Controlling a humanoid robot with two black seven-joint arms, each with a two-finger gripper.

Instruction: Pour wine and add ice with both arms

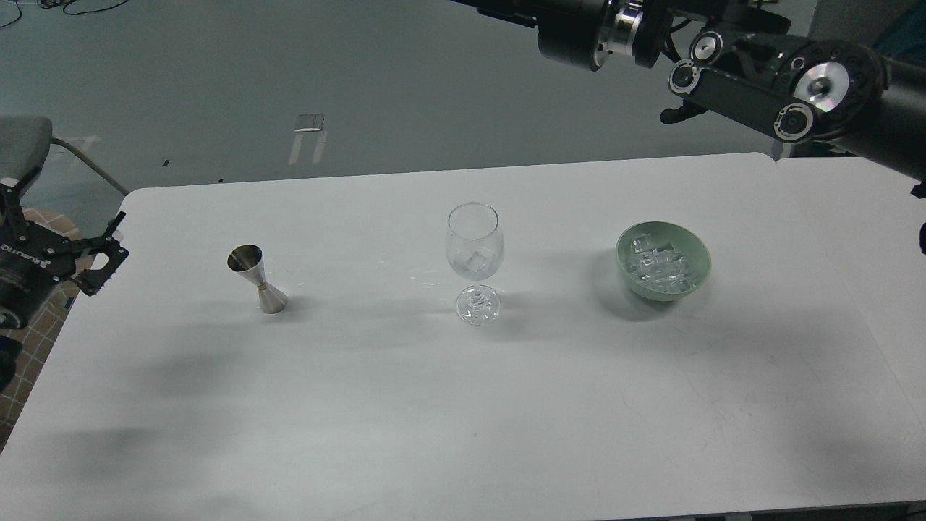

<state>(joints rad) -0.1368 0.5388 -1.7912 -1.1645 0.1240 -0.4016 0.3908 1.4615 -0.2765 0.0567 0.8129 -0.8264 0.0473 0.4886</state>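
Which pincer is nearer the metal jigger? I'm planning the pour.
Left. The left pincer sits at the table's left edge, level with the jigger and a short way to its left. The right arm hangs beyond the far right corner, its pincer only partly visible.

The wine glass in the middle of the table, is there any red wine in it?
No. The wine glass holds no coloured liquid, only what looks like one cube of ice in its bowl.

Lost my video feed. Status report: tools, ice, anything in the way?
Left tool off the table's left edge, open, empty. Right tool only partly visible. Ice in green bowl; one cube in wine glass. Jigger standing left; nothing blocking.
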